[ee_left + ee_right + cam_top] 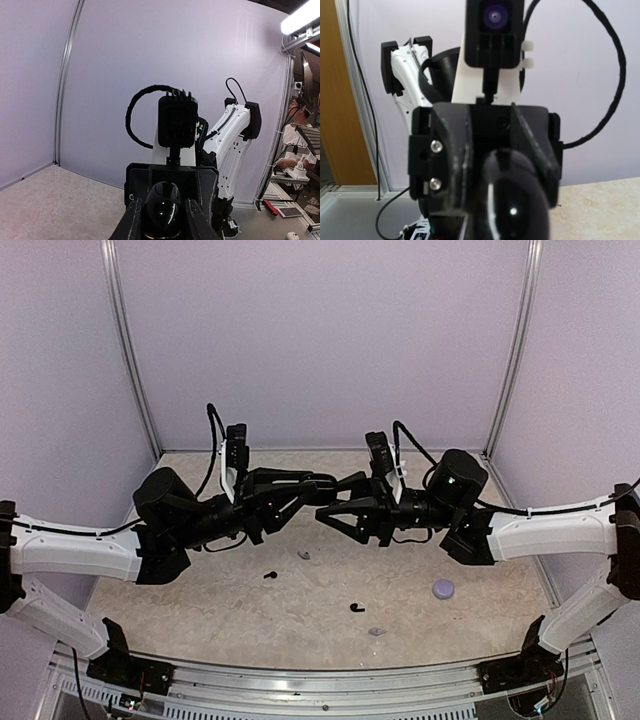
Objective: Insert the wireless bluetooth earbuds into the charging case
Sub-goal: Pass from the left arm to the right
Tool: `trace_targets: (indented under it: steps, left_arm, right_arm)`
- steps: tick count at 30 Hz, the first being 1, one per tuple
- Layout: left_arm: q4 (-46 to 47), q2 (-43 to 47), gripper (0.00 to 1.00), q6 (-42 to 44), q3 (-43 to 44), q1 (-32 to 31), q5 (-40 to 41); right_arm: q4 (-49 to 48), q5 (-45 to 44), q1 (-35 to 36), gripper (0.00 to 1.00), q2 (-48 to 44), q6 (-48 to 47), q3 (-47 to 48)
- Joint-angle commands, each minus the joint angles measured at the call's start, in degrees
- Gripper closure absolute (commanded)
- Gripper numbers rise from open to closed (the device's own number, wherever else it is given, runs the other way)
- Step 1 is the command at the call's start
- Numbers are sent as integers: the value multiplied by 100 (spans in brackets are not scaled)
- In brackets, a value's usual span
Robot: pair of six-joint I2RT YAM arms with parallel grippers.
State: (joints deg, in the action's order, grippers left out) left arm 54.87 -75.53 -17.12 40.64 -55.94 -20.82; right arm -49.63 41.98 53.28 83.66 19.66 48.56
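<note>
Enclosing lavender walls (320, 340), mottled beige tabletop (250, 615)

**Robotics laboratory, bench-top test cell.** We identify the setting from two white-and-black robot arms, the left arm (70, 548) and the right arm (548, 530), bolted to an aluminium rail (320, 687) at the near edge of a stone-patterned table (200, 605). We note that plain lavender panels (320, 340), held in metal corner posts (130, 350), close the table on three sides, as in a purpose-built enclosure. Each wrist carries a cabled camera module (177, 120). Beyond the enclosure, in the left wrist view, we see a seated person (294, 145) at a workstation with equipment, under a ceiling strip light (300, 19).
</note>
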Motion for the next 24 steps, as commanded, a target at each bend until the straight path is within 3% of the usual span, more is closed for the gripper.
trace_targets:
  steps: [1,15,24]
  left_arm:
    - [329,-24,86,-13,-72,-53,97]
    - [616,54,84,84,-326,-83,333]
    - [-379,356,51,396,-198,-79,568]
  right_arm:
    - [-368,3,60,59,90,156,178]
    - [-900,47,66,80,292,512,198]
    - [349,-122,69,88,-59,-265,248]
